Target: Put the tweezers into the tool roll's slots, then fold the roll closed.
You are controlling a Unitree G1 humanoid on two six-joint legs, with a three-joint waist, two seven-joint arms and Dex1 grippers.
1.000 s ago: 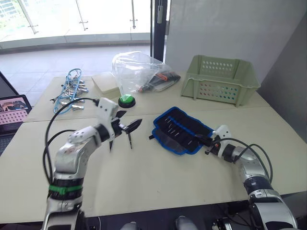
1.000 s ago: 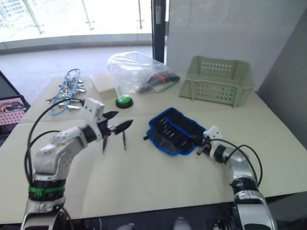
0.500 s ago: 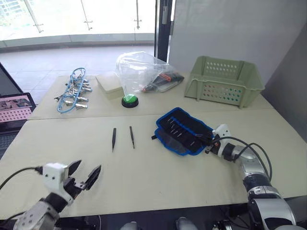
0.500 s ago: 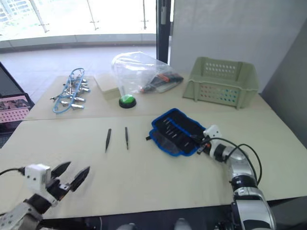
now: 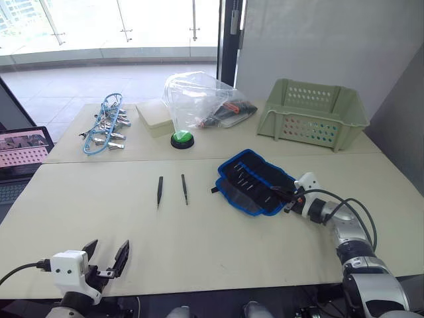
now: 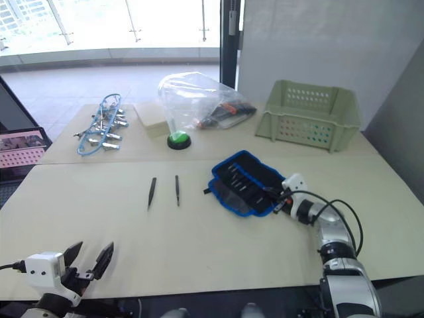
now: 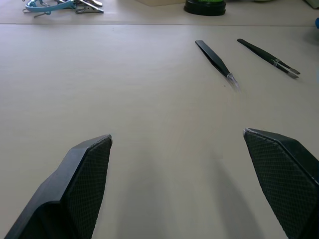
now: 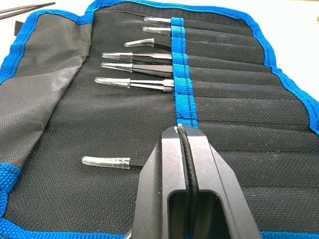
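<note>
The tool roll (image 5: pixel 255 180) lies unrolled right of the table's middle, black fabric with blue edging. Several tweezers sit in its slots (image 8: pixel 224 74), their capped tips pointing out past the blue band. One more capped tip (image 8: pixel 105 162) lies on the roll beside my right gripper (image 8: pixel 182 130), which is shut, resting at the roll's right edge (image 5: pixel 291 197). Two loose black tweezers (image 5: pixel 159 191) (image 5: pixel 184 189) lie side by side on the table left of the roll. My left gripper (image 5: pixel 106 260) is open, low at the table's near left edge, far from them.
A pale green basket (image 5: pixel 311 112) stands at the back right. Behind the tweezers are a clear plastic bag (image 5: pixel 199 99), a green button (image 5: pixel 180 139) and a pale box (image 5: pixel 154 117). Silver clamps on blue cord (image 5: pixel 103 126) lie back left; a laptop (image 5: pixel 23 149) sits far left.
My left arm has drawn back from over the two loose tweezers to the table's near edge, still open. The tweezers stay on the table. The right gripper has not moved.
</note>
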